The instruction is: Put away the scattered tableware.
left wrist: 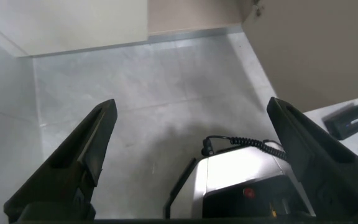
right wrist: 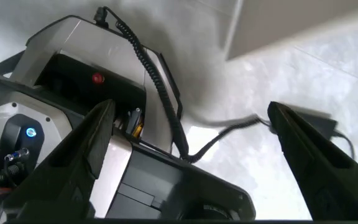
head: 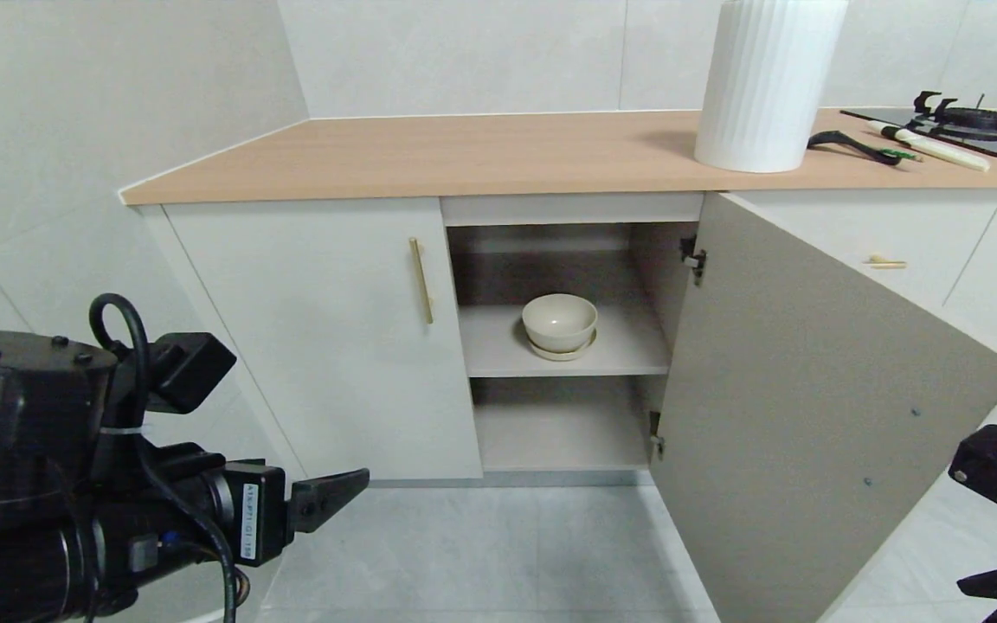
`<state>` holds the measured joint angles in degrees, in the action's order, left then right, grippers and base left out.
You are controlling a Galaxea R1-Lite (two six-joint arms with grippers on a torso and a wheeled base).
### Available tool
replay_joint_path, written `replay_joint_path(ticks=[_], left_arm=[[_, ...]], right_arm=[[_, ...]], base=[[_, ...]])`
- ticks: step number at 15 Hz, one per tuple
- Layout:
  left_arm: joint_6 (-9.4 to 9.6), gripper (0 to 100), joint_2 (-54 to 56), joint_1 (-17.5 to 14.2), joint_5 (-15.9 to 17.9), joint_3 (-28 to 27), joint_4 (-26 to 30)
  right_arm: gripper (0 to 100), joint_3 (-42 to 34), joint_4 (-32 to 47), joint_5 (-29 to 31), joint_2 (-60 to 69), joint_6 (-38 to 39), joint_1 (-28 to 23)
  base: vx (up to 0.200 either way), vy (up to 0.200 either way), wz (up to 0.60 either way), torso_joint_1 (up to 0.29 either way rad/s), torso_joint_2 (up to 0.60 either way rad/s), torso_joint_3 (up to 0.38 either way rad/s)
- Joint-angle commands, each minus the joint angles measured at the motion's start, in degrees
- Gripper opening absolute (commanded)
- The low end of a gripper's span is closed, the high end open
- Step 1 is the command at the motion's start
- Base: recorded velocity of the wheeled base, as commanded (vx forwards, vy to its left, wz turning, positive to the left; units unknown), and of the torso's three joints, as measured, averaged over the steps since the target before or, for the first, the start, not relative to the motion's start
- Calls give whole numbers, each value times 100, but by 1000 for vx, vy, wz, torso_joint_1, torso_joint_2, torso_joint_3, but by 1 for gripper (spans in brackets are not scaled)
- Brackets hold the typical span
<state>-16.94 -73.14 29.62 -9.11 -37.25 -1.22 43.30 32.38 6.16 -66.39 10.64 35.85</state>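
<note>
Head view: cabinet door [head: 810, 407] stands open. A bowl [head: 559, 320] sits on a plate [head: 561, 353] on the upper shelf [head: 498, 346]; the lower shelf [head: 550, 433] is beneath it. On the desk [head: 464, 156] are a white ribbed jar [head: 767, 82] and, beside it, a black utensil [head: 853, 145]. Left gripper [head: 351, 484] is low at the left, well apart from the cabinet; right gripper [head: 983, 587] is low at the right edge. Left wrist view: left fingers [left wrist: 86, 149] are spread wide over the floor [left wrist: 166, 81], nothing between them. Right wrist view: right fingers [right wrist: 86, 149] are spread wide, nothing between them.
</note>
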Motion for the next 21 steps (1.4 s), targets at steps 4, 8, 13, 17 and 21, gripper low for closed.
replay_joint_path(ticks=[4, 8, 13, 17, 21], left_arm=[[-11, 100, 2, 0, -3, -1, -1], [-11, 100, -7, 0, 5, -1, -1], [-19, 100, -16, 0, 5, -1, -1], [-19, 100, -7, 0, 5, -10, -1], [-19, 100, 19, 0, -3, -27, -1]], right_arm=[[100, 205, -3, 61, 434, -1, -34], [100, 592, 5, 140, 812, -10, -571], [100, 662, -12, 123, 627, -871, -2381], [100, 583, -443, 123, 91, -941, -3260], [100, 513, -1067, 114, -252, -888, -3533]], base=[[0, 0, 0, 0, 0, 0], [0, 0, 0, 0, 0, 0], [0, 0, 0, 0, 0, 0], [0, 0, 0, 0, 0, 0], [0, 0, 0, 0, 0, 0]])
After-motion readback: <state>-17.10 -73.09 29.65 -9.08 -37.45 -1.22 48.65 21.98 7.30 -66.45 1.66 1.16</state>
